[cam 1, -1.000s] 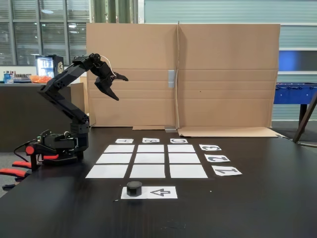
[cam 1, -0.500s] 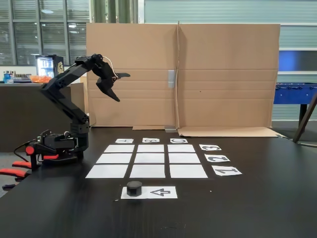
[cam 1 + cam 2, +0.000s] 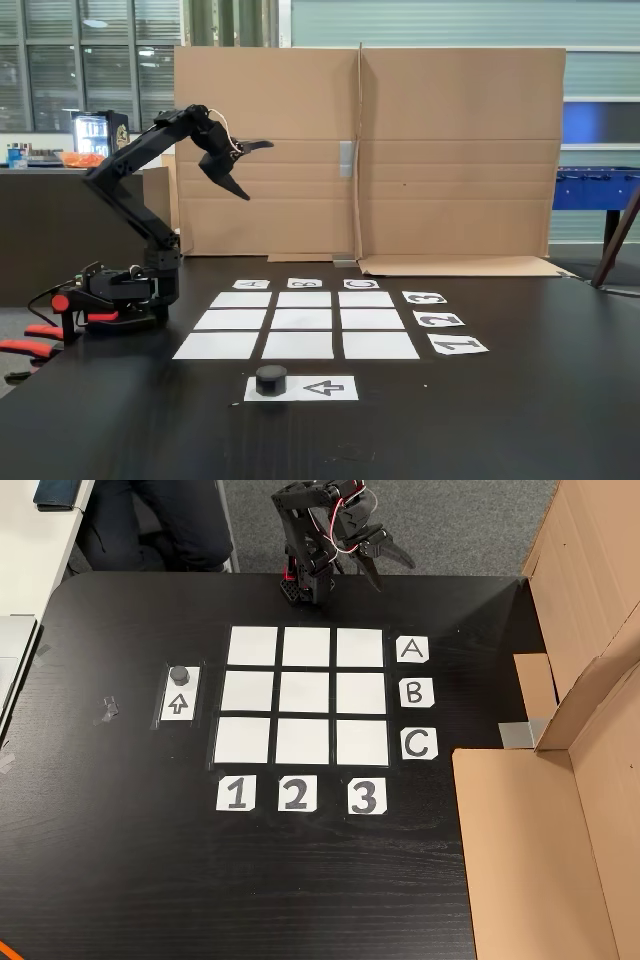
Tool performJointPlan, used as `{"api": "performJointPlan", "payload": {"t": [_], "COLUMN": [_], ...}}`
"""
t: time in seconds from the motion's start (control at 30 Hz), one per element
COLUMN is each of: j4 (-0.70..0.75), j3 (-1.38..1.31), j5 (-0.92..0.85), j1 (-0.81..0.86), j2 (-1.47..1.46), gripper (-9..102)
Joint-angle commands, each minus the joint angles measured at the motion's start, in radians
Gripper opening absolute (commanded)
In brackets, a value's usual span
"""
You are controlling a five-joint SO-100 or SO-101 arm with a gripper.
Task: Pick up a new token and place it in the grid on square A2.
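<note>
The token (image 3: pixel 271 379), a small black puck, sits on the end of the white arrow sheet (image 3: pixel 325 388) in front of the grid. From above, the token (image 3: pixel 179 674) is left of the grid (image 3: pixel 308 694). Square A2 (image 3: pixel 231 320) is bare in the fixed view, and so is square A2 (image 3: pixel 308 647) seen from above, the middle of the row beside card A. My gripper (image 3: pixel 258 172) hangs high in the air over the far left of the table, open and holding nothing. In the other view the gripper (image 3: pixel 390 568) is beyond the grid's A side, far from the token.
The arm's base (image 3: pixel 120 295) stands at the table's left with red clamps beside it. A cardboard wall (image 3: pixel 400 150) closes the far side of the table. A person's legs (image 3: pixel 170 520) are beside the base. A scrap of tape (image 3: pixel 108 708) lies left of the arrow sheet.
The raised arm has swung the open gripper a little to the right and slightly upward. The token and the papers have not moved.
</note>
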Motion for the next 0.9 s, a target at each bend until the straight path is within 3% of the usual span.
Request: {"api": "performJointPlan", "payload": {"t": [0.0,0.87], "j4": [-0.012,-0.046], "j3": [-0.075,-0.341], "j5": [0.032,0.190], "j1": [0.100,0.646], "j2": [-0.035,-0.388], "gripper": [63,65]}}
